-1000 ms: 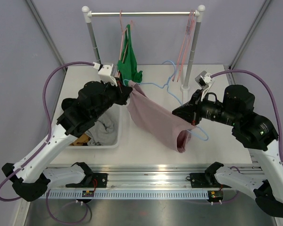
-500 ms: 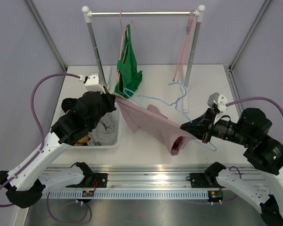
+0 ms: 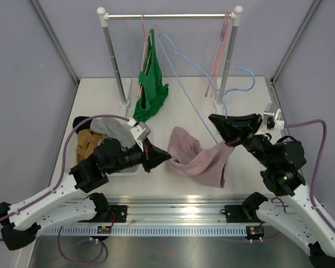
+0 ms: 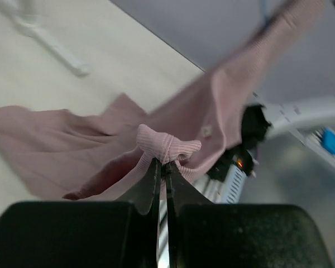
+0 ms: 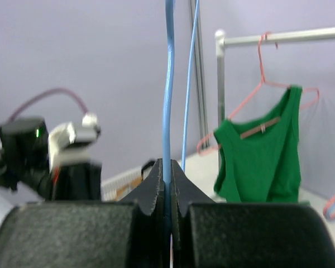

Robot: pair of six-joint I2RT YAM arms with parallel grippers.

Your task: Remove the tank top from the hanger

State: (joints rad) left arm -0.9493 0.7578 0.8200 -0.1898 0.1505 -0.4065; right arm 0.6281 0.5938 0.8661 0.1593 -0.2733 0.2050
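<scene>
The pink tank top (image 3: 194, 161) lies bunched on the table, front centre. Its right end rises toward the lower end of the blue hanger (image 3: 181, 75). My left gripper (image 3: 163, 158) is shut on a fold of the top's left edge; in the left wrist view the fold (image 4: 168, 146) sits pinched at the gripper's tips (image 4: 163, 163). My right gripper (image 3: 216, 121) is shut on the blue hanger's wire and holds it tilted up toward the rack. The wire (image 5: 167, 84) runs straight up between the shut gripper's tips (image 5: 166, 165). Whether fabric still hooks the hanger I cannot tell.
A clothes rack (image 3: 170, 17) stands at the back with a green tank top (image 3: 151, 84) on a pink hanger and spare pink hangers (image 3: 220, 53) at its right post. The green top also shows in the right wrist view (image 5: 262, 153). A white bin (image 3: 95, 142) of clothes sits at the left.
My left gripper moved toward the front and right, dragging the pink top down onto the table. My right gripper swung the blue hanger upward, and most of the top slid off it.
</scene>
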